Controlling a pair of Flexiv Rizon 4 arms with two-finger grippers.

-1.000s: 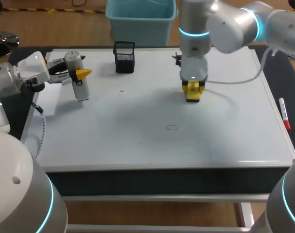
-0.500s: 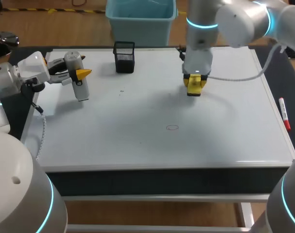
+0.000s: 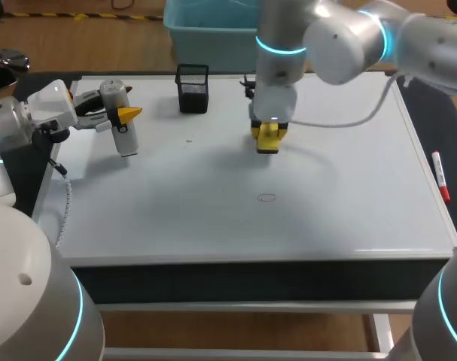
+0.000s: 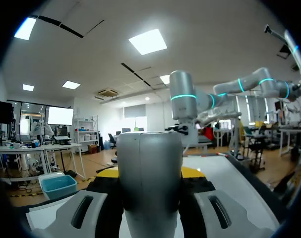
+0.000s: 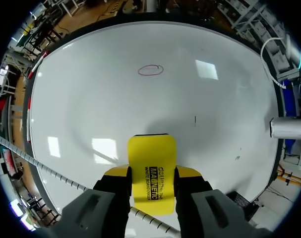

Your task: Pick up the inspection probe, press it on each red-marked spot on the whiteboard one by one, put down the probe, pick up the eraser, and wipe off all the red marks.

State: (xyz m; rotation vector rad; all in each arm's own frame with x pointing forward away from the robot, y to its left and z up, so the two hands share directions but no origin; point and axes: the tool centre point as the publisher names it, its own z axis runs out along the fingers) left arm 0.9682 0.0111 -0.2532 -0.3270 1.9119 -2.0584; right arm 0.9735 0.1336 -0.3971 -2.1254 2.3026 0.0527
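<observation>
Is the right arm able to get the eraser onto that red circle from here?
Probably yes: the right end effector holds the eraser over the whiteboard, nothing stands between it and the red circle, and the left end effector with the probe sits aside.

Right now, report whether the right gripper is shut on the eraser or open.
Shut on it: in the right wrist view both fingers of the right gripper press the yellow eraser from two sides.

A yellow eraser (image 5: 151, 171) with black lettering, a thin red oval (image 5: 150, 70) on the white whiteboard (image 3: 175, 210), a black mesh cup (image 3: 192, 89), a silver-grey probe (image 3: 126, 139).
</observation>
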